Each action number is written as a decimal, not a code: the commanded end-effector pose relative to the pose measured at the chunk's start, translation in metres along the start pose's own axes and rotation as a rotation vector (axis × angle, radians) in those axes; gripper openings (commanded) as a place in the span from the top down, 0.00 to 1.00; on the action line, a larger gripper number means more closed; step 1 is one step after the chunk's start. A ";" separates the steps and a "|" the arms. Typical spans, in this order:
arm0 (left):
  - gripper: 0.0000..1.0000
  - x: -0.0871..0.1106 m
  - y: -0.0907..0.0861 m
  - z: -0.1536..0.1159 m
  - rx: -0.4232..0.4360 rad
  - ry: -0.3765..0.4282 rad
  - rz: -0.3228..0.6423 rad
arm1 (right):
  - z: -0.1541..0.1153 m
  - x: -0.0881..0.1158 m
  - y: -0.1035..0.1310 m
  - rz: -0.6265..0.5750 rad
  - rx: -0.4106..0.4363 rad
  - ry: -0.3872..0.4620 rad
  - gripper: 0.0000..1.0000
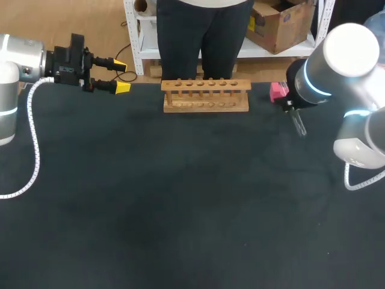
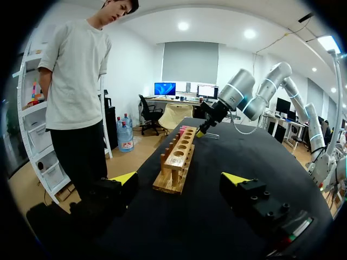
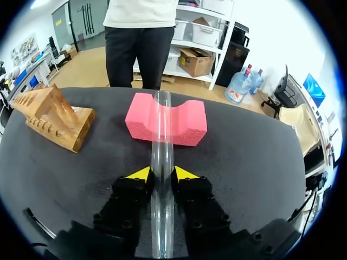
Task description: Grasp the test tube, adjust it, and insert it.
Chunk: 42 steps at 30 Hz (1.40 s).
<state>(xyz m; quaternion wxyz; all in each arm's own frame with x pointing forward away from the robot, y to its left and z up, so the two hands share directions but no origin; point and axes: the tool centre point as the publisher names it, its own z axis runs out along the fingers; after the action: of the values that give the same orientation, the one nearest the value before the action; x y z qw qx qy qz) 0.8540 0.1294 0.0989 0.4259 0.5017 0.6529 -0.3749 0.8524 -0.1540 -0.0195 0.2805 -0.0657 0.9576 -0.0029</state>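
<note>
A clear glass test tube [image 3: 161, 141] lies along my right gripper [image 3: 162, 173], whose yellow tips press on it from both sides, so it is shut on the tube. The tube's far end reaches over a pink foam block [image 3: 184, 122]. In the head view the test tube [image 1: 299, 125] sticks out below my right wrist, near the pink foam block [image 1: 277, 91] at the table's back right. A wooden rack [image 1: 206, 96] with a row of holes stands at the back middle. My left gripper [image 1: 120, 75] is open and empty at the back left, pointing toward the wooden rack [image 2: 178, 160].
The table is covered with a dark cloth [image 1: 180, 198]. My right arm [image 2: 238, 95] shows beyond the rack in the left wrist view. The wooden rack [image 3: 51, 116] stands off to one side of my right gripper.
</note>
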 end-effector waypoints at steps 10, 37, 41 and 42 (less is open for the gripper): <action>0.00 0.000 0.000 0.000 -0.001 0.000 0.001 | -0.007 0.001 0.003 0.016 0.035 -0.001 1.00; 0.00 0.000 0.000 0.000 -0.001 0.000 0.001 | -0.111 -0.011 0.018 0.155 0.126 -0.080 1.00; 0.00 0.000 0.000 0.000 -0.001 0.000 0.001 | -0.129 -0.011 0.030 0.159 0.130 -0.091 1.00; 0.00 0.000 0.000 0.000 -0.001 0.000 0.001 | -0.133 -0.011 0.034 0.160 0.130 -0.094 1.00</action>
<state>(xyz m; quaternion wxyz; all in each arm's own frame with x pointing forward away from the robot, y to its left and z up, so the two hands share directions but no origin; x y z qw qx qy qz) 0.8540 0.1294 0.0990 0.4259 0.5017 0.6529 -0.3749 0.8096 -0.1289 0.0765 0.3079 0.0263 0.9504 -0.0338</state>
